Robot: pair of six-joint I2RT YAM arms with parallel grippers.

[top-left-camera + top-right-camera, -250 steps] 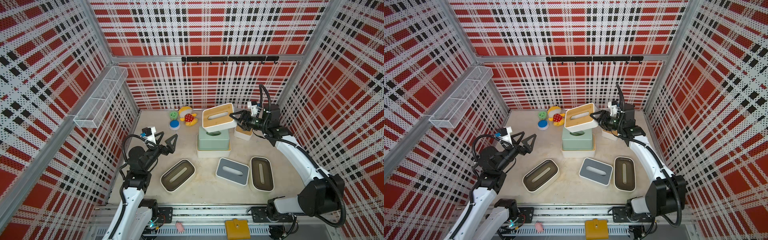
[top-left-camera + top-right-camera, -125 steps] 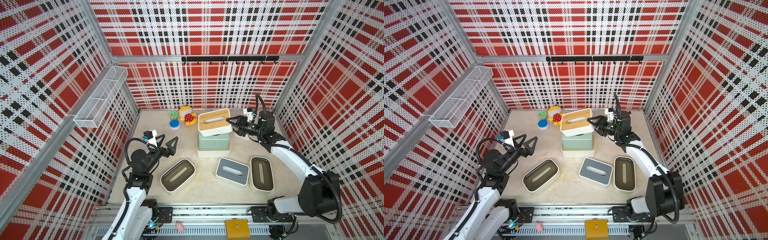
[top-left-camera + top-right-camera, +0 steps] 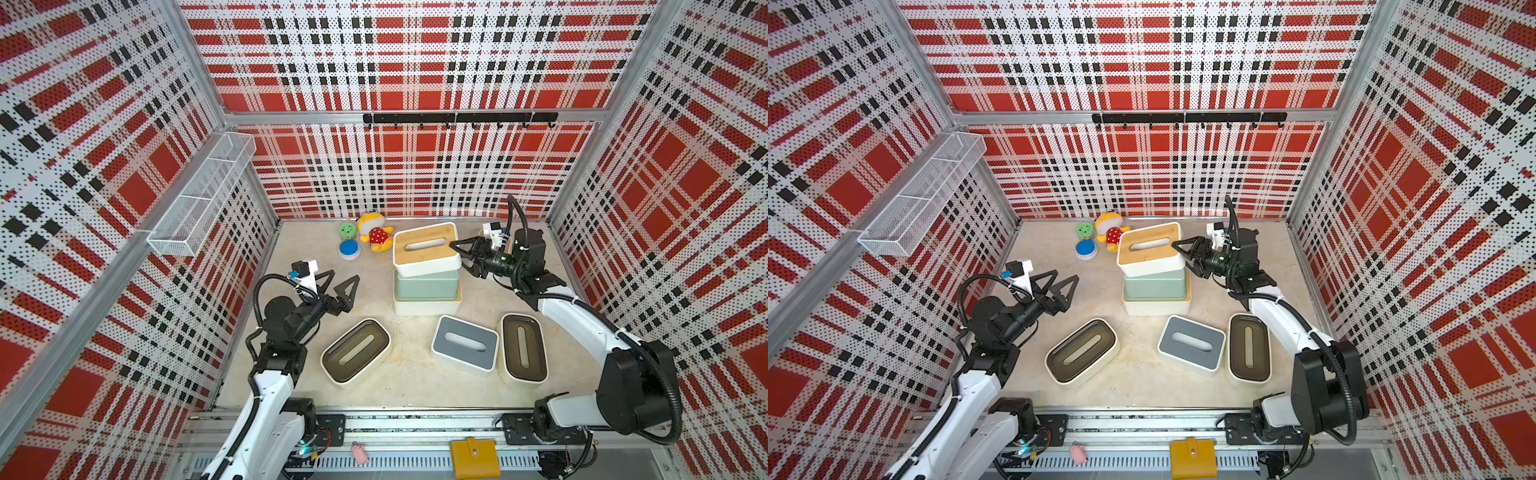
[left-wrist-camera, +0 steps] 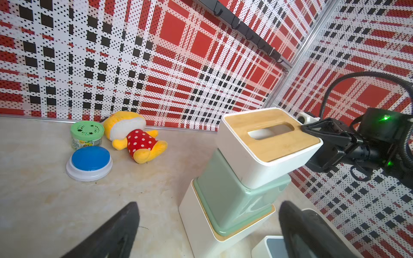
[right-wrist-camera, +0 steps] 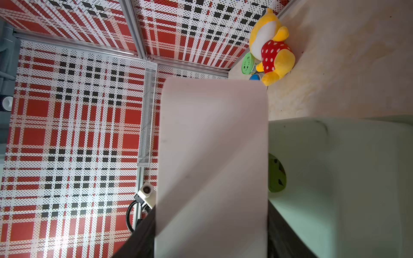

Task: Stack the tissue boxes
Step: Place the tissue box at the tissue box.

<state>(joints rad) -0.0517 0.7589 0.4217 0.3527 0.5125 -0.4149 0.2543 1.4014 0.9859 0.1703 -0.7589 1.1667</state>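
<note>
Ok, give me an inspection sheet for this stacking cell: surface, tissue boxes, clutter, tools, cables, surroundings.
Surface: beige tabletop.
Job's things: white bamboo-lid box held tilted atop pale-green box, that on bottom white box; cream dark-lid box, grey-lid box, second dark-lid box loose in front.
Clutter: plush toy, green tin, blue disc at the back; yellow wallet on the front rail.
Tools: left tool open, empty; right tool shut on the bamboo-lid box.
Cables: left cable and right cable loop above the wrists.
Surroundings: plaid perforated walls, wire basket, hook rail.

plaid perf. walls (image 3: pixel 415 62) – beige floor (image 3: pixel 415 386)
</note>
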